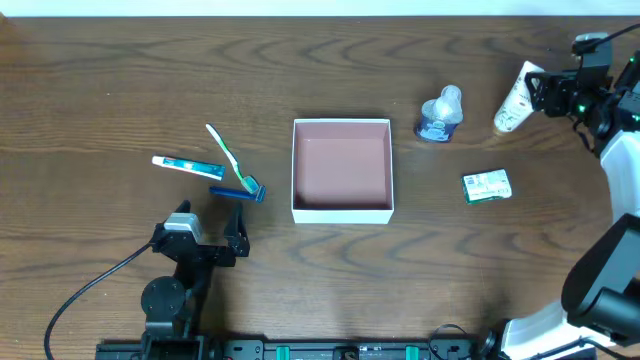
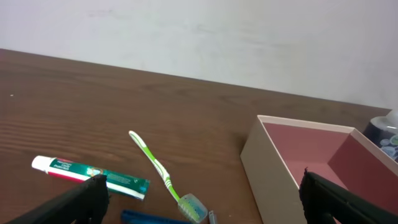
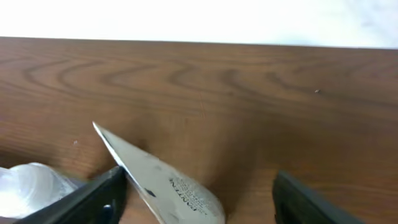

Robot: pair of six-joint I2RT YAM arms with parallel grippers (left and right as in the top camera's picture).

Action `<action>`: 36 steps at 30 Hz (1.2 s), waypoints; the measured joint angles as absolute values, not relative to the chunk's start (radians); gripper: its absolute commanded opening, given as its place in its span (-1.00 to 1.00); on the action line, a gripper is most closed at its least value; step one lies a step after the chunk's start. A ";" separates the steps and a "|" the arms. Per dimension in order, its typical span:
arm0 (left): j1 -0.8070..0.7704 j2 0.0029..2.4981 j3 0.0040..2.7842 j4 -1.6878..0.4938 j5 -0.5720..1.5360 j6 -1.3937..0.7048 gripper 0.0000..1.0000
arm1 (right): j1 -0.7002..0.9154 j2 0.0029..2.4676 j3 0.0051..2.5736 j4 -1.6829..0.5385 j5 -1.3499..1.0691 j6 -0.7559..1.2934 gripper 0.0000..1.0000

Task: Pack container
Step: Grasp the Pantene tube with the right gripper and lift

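Observation:
The container (image 1: 340, 210), a square shallow white box with a reddish-brown floor, sits mid-table and holds nothing; it also shows in the left wrist view (image 2: 273, 177). My left gripper (image 1: 212, 222) is open and holds nothing, just in front of a green-and-white toothbrush (image 1: 230, 158), a toothpaste tube (image 1: 187, 166) and a blue item (image 1: 237, 192). In the left wrist view my left gripper (image 2: 202, 199) frames the toothbrush (image 2: 155, 163) and the toothpaste (image 2: 93, 172). My right gripper (image 1: 538, 95) is open at a white tube (image 1: 513, 103), which lies between the fingers of my right gripper (image 3: 199, 199), close to the left one, in the right wrist view (image 3: 165, 183).
A small clear bottle (image 1: 441, 115) lies right of the container, also in the right wrist view (image 3: 31, 183). A green-and-white packet (image 1: 487, 186) lies nearer the front right. The table's far edge runs close behind the white tube.

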State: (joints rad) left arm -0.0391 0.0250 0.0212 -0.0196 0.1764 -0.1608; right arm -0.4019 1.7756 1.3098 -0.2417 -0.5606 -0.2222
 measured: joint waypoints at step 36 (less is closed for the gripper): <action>-0.039 0.025 0.021 -0.020 0.176 -0.161 0.96 | -0.399 1.331 1.388 -0.371 -0.506 0.031 -0.92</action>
